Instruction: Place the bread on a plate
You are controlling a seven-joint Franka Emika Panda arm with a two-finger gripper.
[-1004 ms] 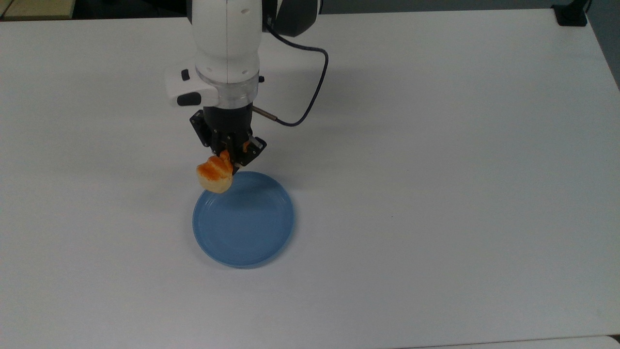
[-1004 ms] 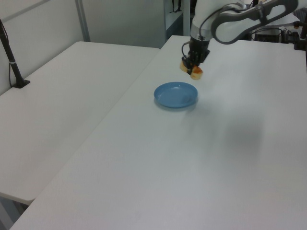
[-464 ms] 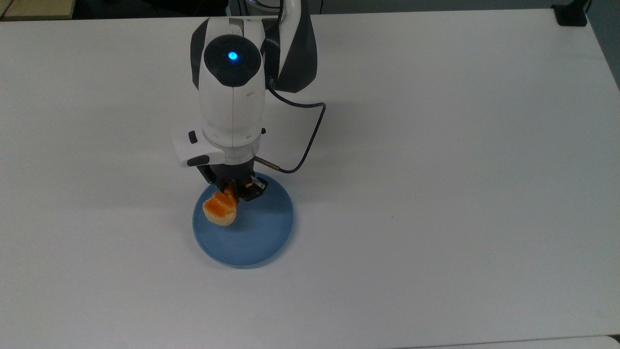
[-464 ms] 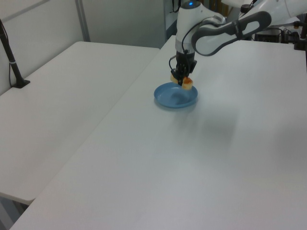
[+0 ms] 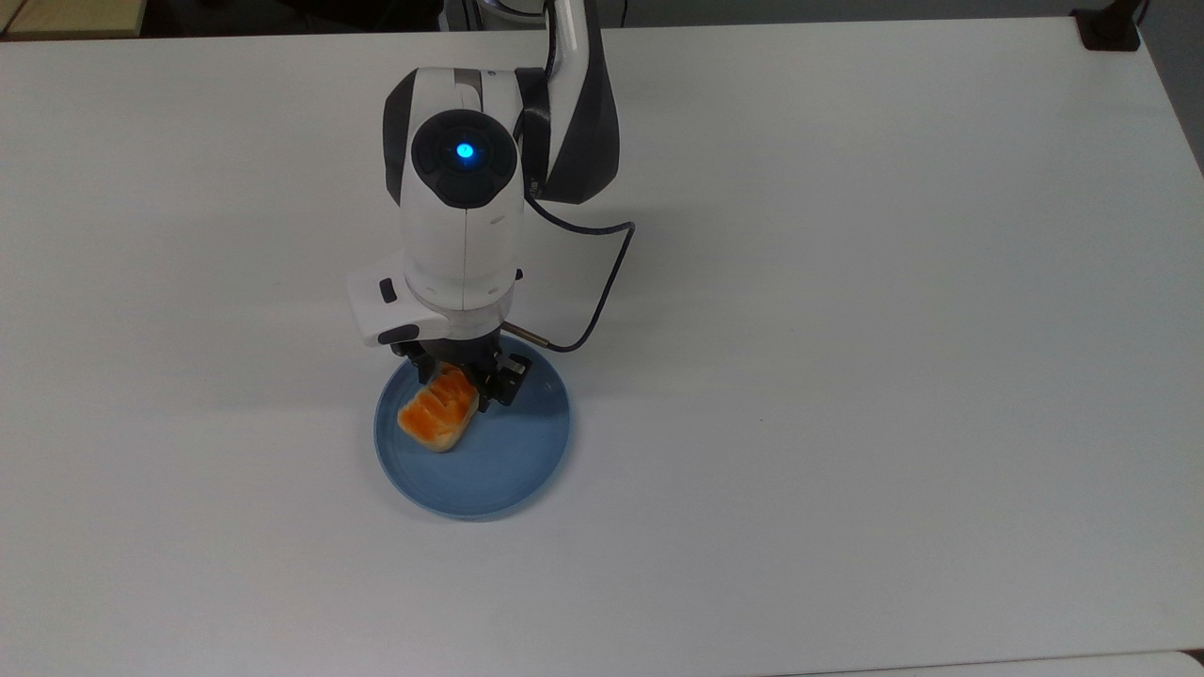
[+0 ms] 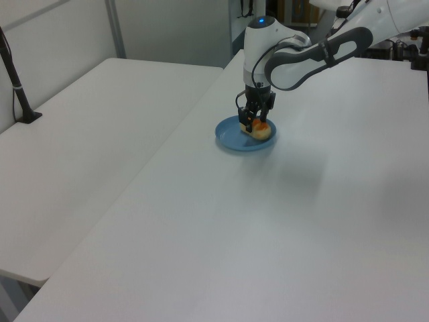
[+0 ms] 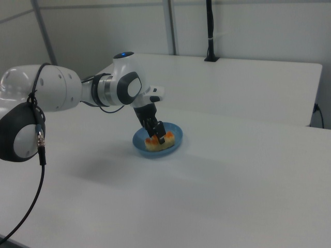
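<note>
Resting inside plate (image 5: 513, 465) at its 10 o'clock in top view, bread (image 5: 435, 414) lies long axis 7-to-1 o'clock; jaws (image 5: 467, 381) at its 1 o'clock end, opening to let go of it; judged: release under way; white counter (image 5: 847, 376) beyond

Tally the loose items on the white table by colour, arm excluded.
Light blue: 1, the plate
Orange-brown and cream: 1, the bread, lying inside the plate
Total: 2
</note>
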